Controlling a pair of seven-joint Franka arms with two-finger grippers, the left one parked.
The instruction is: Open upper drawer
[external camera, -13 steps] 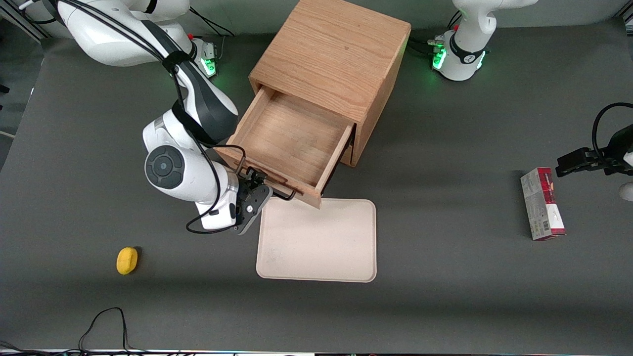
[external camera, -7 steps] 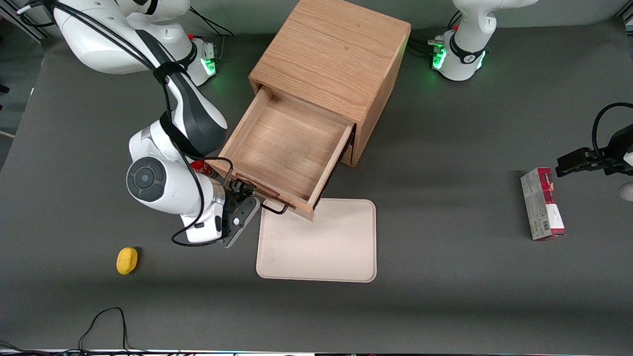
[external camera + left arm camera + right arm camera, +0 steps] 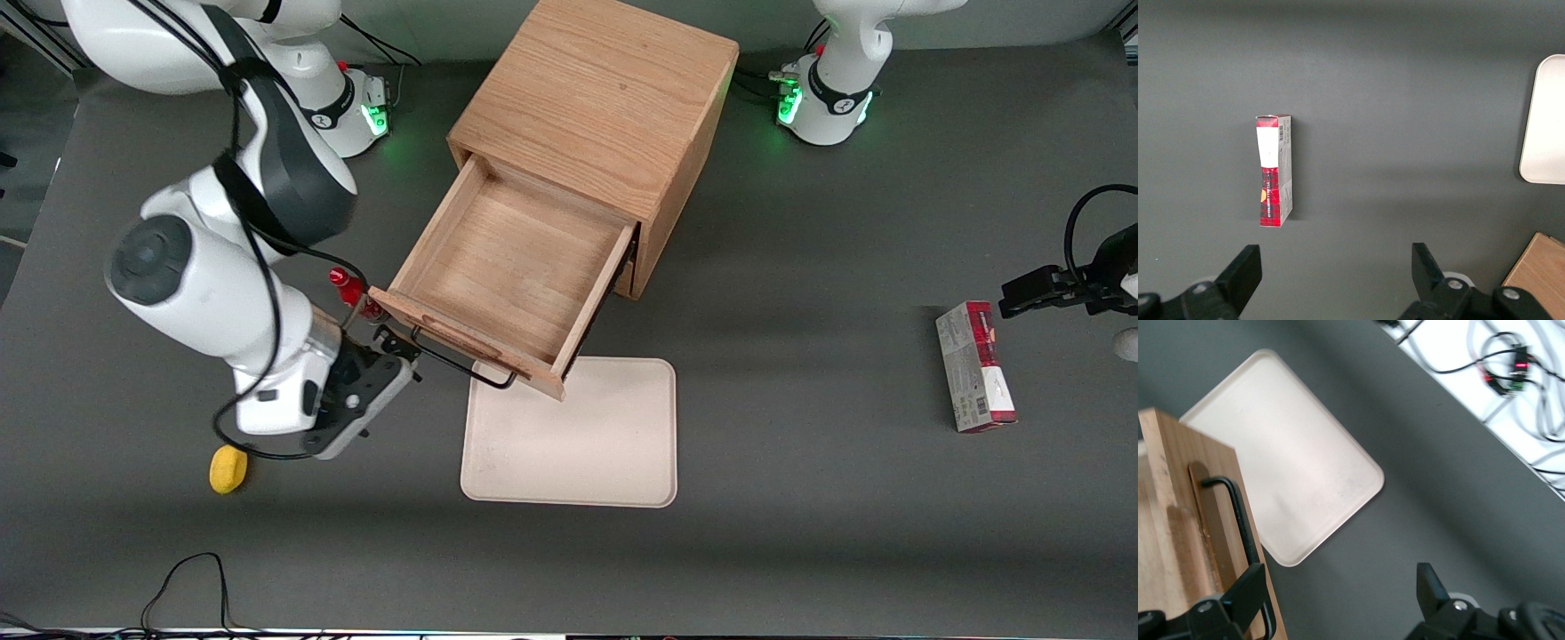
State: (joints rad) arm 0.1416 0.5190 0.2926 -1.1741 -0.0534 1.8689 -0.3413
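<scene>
Since the light oak cube cabinet (image 3: 594,116) already shows its upper drawer (image 3: 508,267), a shallow wooden box, drawn well out over the dark grey table (image 3: 800,444), the step in hand seems to be clearing away. The drawer front overhangs the edge of the cream rectangular tray (image 3: 569,433). The claw (image 3: 384,356) hangs just off the end of the thin black bar handle (image 3: 462,362), fingers spread and grasping nothing. Any retreat should lead away from the handle without nudging the drawer.
</scene>
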